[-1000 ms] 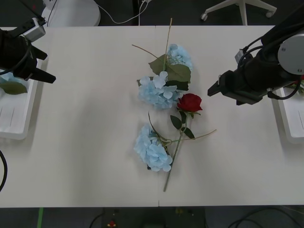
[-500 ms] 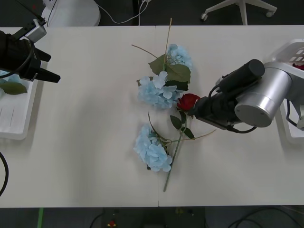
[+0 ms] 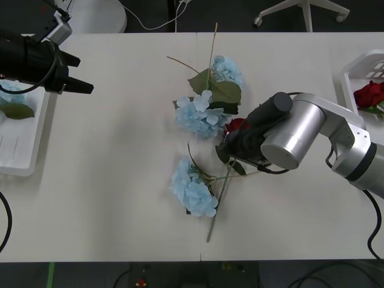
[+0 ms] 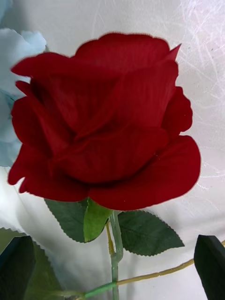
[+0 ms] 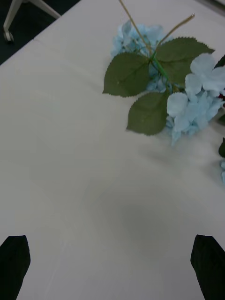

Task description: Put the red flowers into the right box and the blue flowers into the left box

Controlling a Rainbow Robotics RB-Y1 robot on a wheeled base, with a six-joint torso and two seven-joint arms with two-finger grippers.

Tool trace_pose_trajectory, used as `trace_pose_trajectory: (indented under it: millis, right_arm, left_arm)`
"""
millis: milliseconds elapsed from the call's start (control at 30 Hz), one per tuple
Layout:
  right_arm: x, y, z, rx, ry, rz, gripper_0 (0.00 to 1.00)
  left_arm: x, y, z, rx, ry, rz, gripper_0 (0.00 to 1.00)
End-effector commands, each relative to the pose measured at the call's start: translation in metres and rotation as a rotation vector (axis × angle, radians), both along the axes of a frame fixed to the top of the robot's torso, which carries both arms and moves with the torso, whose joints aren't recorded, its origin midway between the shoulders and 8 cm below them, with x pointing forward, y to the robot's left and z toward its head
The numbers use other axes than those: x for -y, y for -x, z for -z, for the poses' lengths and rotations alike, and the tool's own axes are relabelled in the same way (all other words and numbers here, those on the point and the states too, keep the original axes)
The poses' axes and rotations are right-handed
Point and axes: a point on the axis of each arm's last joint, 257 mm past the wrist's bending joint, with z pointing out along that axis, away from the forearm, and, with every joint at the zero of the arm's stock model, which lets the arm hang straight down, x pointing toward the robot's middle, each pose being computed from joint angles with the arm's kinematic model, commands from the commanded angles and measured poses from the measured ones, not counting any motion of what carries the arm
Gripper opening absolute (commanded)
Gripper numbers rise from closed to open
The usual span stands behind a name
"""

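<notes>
Right gripper [image 3: 231, 143] is reaching over the table's [image 3: 120, 180] middle, its tip just above the single rose [image 3: 236, 125] among the blue flowers. In the right wrist view the bloom [image 4: 105, 126] is sitting just ahead of the gripper [image 4: 112, 267], with the black fingers [image 4: 210, 262] standing wide apart at either side of the stem [image 4: 115, 253] and not touching it. Two leaves are spreading beneath the bloom, and a pale-blue petal is showing just beside it.

Left gripper [image 3: 81, 87] is hovering over the table's left part, near the left box [image 3: 24, 162], pointing toward the middle. Its fingers [image 5: 14, 258] are spread wide with nothing between them [image 5: 110, 265]; bare table is lying below, and the far blue flowers [image 5: 187, 98] with their broad leaves are lying well ahead.

Three blue flowers are lying on the table: one at the far middle [image 3: 228, 71], one just beside the rose [image 3: 199, 115], and one nearer the robot [image 3: 192, 189], whose stem is crossing the rose's stem. A fourth blue head [image 3: 12, 93] is lying in the left box, mostly hidden by the left arm.

Red blooms [image 3: 369, 95] are lying in the right box [image 3: 348, 75] at the table's right edge; how many cannot be told.
</notes>
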Motion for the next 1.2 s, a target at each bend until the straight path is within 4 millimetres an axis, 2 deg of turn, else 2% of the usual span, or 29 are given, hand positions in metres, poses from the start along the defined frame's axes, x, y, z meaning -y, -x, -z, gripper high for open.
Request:
trace_pose_trajectory:
  millis: [33,200,233,300,400,533,633,733,900,1067,1167,1200]
  right_arm:
    - [-0.013,0.004,0.012,-0.014,-0.011,0.023,0.98]
    - [-0.014,0.001,0.021,-0.021,0.004,0.031,0.98]
    - [-0.015,0.001,0.021,-0.023,0.005,0.033,0.98]
    - [-0.016,0.0,0.023,-0.022,0.013,0.033,0.98]
    - [-0.017,-0.001,0.024,-0.018,0.017,0.032,0.97]
    - [-0.018,-0.001,0.027,-0.025,0.02,0.034,0.97]
    - [-0.019,-0.002,0.029,-0.025,0.024,0.034,0.9]
    - [-0.018,-0.002,0.031,-0.025,0.029,0.035,0.73]
    - [-0.017,-0.004,0.036,-0.038,0.036,0.042,0.31]
    - [-0.016,-0.01,0.035,-0.049,0.034,0.054,0.09]
    - [-0.016,-0.013,0.033,-0.06,0.027,0.064,0.0]
    - [-0.014,-0.016,0.031,-0.07,0.018,0.077,0.0]
  left_arm:
    - [0.054,-0.017,-0.024,0.067,0.113,0.06,1.0]
    - [0.103,-0.028,-0.026,0.028,0.381,0.046,1.0]
    - [0.106,-0.028,-0.024,0.016,0.411,0.039,1.0]
    - [0.126,-0.028,-0.025,-0.031,0.546,0.026,1.0]
    - [0.14,-0.023,-0.026,-0.098,0.693,0.01,1.0]
    - [0.154,-0.018,-0.026,-0.147,0.78,0.006,1.0]
    - [0.16,-0.019,-0.02,-0.164,0.791,-0.008,1.0]
    - [0.166,-0.022,-0.012,-0.179,0.797,-0.03,1.0]
    - [0.174,-0.028,0.002,-0.205,0.814,-0.082,1.0]
    - [0.186,-0.033,0.008,-0.209,0.816,-0.109,1.0]
    - [0.193,-0.037,0.01,-0.204,0.817,-0.126,1.0]
    - [0.198,-0.039,0.01,-0.202,0.815,-0.13,1.0]
